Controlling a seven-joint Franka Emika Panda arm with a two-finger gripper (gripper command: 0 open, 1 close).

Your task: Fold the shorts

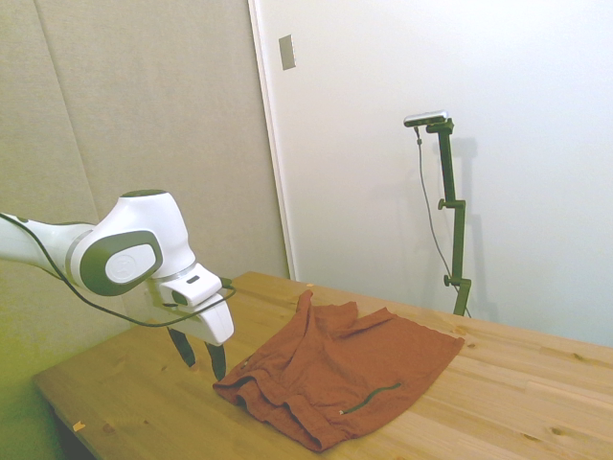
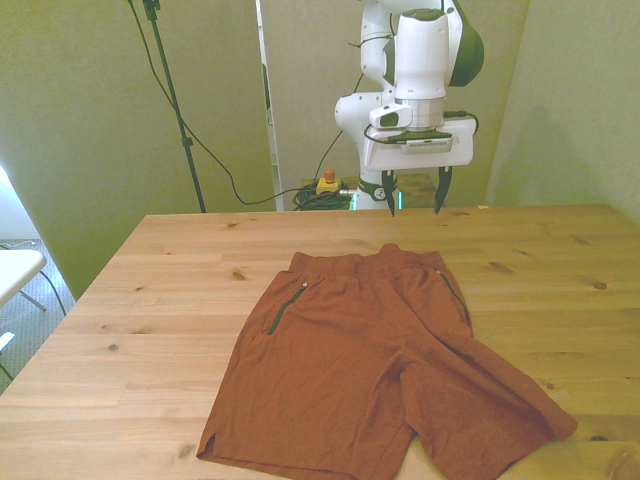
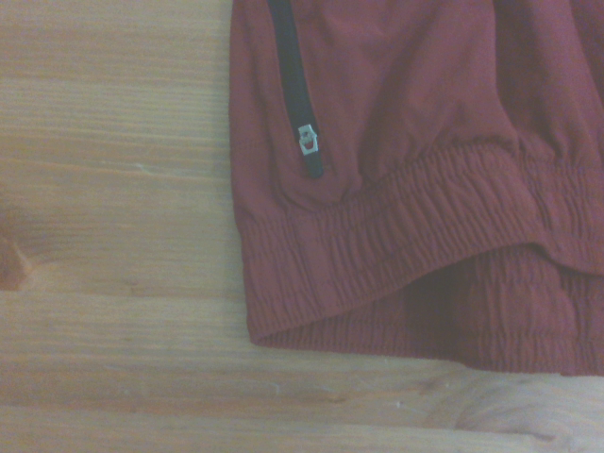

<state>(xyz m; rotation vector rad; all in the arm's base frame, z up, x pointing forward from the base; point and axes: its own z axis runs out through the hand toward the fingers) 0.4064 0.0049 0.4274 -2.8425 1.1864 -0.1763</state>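
**Shorts flat on counter, jaws apart above waistband edge**

Shorts (image 2: 385, 375): rust-orange cloth, spread flat and unfolded on the wooden counter (image 2: 130, 330). In the front view the two leg hems lie nearest the camera. One hem sits low at the front view's left; the other leg angles out toward the front view's right corner and ends close to the near edge. The elastic waistband lies farthest, toward the robot. Fabric is lightly wrinkled.

Pocket zippers: one thin dark line on each side below the waistband. The one at the front view's left is plainest. The wrist view shows a dark zipper (image 3: 294, 85) with a small metal pull, ending just above the gathered waistband, and one corner of that waistband resting on bare wood.

Gripper (image 2: 412, 205): hangs beyond the waistband, over the counter's far part, touching nothing. The jaws stand apart, pointing down, with clear space between the two dark fingers (image 2: 441, 190). In the side view the gripper (image 1: 197, 356) sits just beside the shorts' (image 1: 350, 369) nearest bunched edge, not in contact with the cloth.

Background: pale wall panels and cables behind the arm.
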